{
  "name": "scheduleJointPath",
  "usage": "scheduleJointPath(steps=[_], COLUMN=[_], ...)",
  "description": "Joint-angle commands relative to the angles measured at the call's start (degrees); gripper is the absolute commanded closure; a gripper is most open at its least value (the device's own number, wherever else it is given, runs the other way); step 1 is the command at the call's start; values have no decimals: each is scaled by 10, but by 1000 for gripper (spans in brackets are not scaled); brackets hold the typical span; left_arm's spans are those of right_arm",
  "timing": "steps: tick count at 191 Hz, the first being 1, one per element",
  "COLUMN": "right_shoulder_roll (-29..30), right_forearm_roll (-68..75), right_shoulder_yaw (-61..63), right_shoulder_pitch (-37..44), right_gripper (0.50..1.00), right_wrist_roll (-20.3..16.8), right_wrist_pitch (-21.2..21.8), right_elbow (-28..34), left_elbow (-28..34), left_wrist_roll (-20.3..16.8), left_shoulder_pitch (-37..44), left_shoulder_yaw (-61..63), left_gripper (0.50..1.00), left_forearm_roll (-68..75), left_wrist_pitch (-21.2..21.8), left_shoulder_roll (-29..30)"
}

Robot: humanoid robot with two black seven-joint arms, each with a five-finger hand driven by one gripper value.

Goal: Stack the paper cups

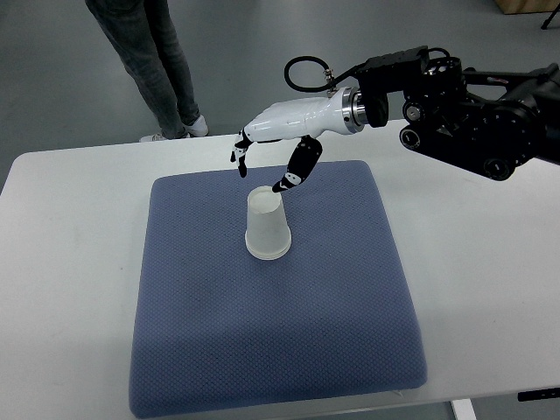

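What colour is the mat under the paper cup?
Blue-grey mat, finely dotted weave, clearest in the top view.

White-shelled right hand (278,140), black fingers (297,168), black cabled arm (472,109).

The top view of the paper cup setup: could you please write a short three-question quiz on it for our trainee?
1. True or false: the paper cup stands upside down on the blue mat.
2. Which hand is over the cup: A left, B right?
3. What shows beyond the white table?

Key: 1 true. 2 B, the right hand, open, holding nothing. 3 A person's legs.
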Motion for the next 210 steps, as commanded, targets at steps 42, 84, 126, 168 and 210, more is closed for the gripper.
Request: scheduleJointPath(steps=[42, 84, 126, 168, 210], right_shoulder_roll=[-19, -19, -14, 4, 6], right_forearm_roll=[65, 314, 578, 800, 954], right_shoulder_yaw=[95, 124, 123, 122, 120], right_shoulder_pitch=[-4, -15, -47, -74, -95], right_gripper=[609, 609, 609, 609, 609], right_wrist_roll=[-2, -3, 4, 4, -6], right_wrist_pitch=[9, -24, -63, -165, -232], right_elbow=[-35, -98, -110, -110, -110], left_elbow=[0, 0, 0, 0, 0], left_wrist_roll=[0, 0, 0, 0, 0], left_shoulder_pitch=[0, 0, 0, 0, 0], left_shoulder_yaw=[0, 0, 0, 1, 1], left_gripper=[500, 500, 500, 500, 500], left_forearm_roll=[0, 0, 0, 0, 0], left_wrist_pitch=[0, 0, 0, 0, 0], left_shoulder_roll=[0, 0, 0, 0, 0])
